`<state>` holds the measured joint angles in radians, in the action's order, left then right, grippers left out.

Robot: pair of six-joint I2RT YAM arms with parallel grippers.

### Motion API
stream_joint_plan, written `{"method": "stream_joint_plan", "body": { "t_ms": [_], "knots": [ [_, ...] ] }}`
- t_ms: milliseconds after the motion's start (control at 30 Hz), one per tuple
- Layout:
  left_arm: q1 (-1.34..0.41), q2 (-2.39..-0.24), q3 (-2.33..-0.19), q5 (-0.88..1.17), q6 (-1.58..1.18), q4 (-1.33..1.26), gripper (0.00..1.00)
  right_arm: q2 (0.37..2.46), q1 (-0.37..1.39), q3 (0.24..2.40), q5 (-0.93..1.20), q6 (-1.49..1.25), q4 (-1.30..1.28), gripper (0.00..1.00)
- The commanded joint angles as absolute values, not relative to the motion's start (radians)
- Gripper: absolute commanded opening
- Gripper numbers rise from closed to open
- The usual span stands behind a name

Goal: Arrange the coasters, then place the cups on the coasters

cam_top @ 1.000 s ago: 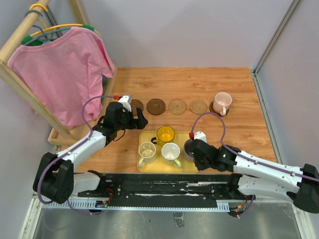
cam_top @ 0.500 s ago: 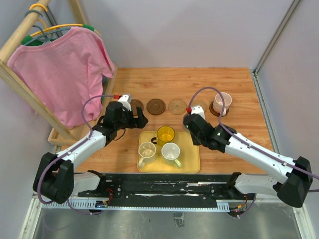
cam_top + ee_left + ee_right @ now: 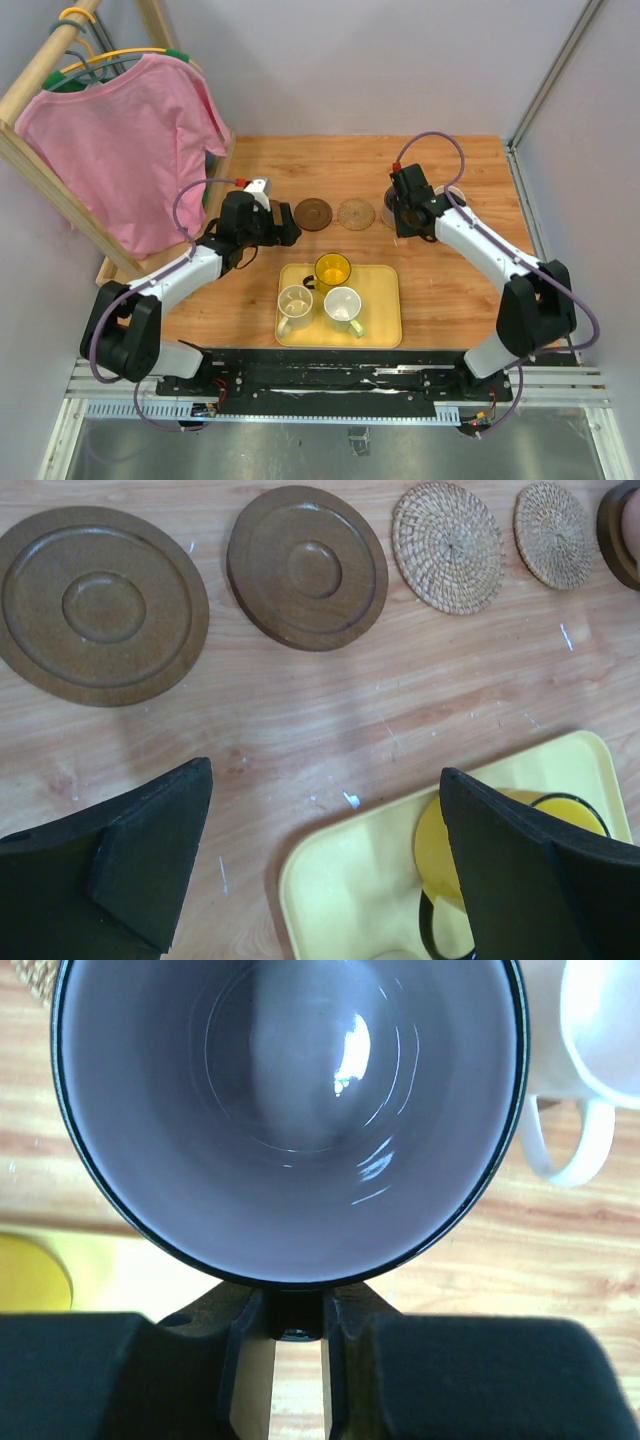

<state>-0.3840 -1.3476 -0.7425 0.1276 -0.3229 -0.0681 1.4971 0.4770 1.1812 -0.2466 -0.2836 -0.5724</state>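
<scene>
A wooden table [image 3: 450, 290] of orange-brown planks fills the middle of the top view, its grain running left to right. Plain grey walls close it in: a back wall [image 3: 380, 60] at 12 o'clock and a side wall [image 3: 590, 180] at 3 o'clock. A metal post [image 3: 556, 70] slants along their corner at 2 o'clock. At 10 o'clock a wooden rack [image 3: 35, 70] stands against the table's left edge, with a pink shirt [image 3: 120, 150] hanging from it and hangers [image 3: 75, 15] at its top. At 6 o'clock a black rail [image 3: 330, 375] runs along the near edge, with a grey metal sheet [image 3: 300, 445] below it. The light is soft and even, and shadows are faint.
</scene>
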Motion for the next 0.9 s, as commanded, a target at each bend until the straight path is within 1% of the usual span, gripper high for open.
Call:
{"method": "stream_joint_plan", "body": {
  "t_ms": [0, 167, 333, 867],
  "knots": [
    [-0.393, -1.392, -0.802, 0.114, -0.304, -0.114, 1.00, 1.594, 0.397, 1.305, -0.173, -0.232, -0.508, 0.01],
    [-0.392, -1.425, -0.834, 0.107, -0.301, -0.120, 1.00, 1.705, 0.356, 1.377, -0.165, -0.213, -0.511, 0.01],
    [-0.391, -1.445, -0.848, 0.111, -0.301, -0.121, 1.00, 1.777, 0.340, 1.394, -0.158, -0.212, -0.475, 0.01],
    [-0.392, -1.455, -0.845, 0.112, -0.299, -0.120, 1.00, 1.844, 0.315, 1.406, -0.160, -0.227, -0.439, 0.01]
  ]
}}
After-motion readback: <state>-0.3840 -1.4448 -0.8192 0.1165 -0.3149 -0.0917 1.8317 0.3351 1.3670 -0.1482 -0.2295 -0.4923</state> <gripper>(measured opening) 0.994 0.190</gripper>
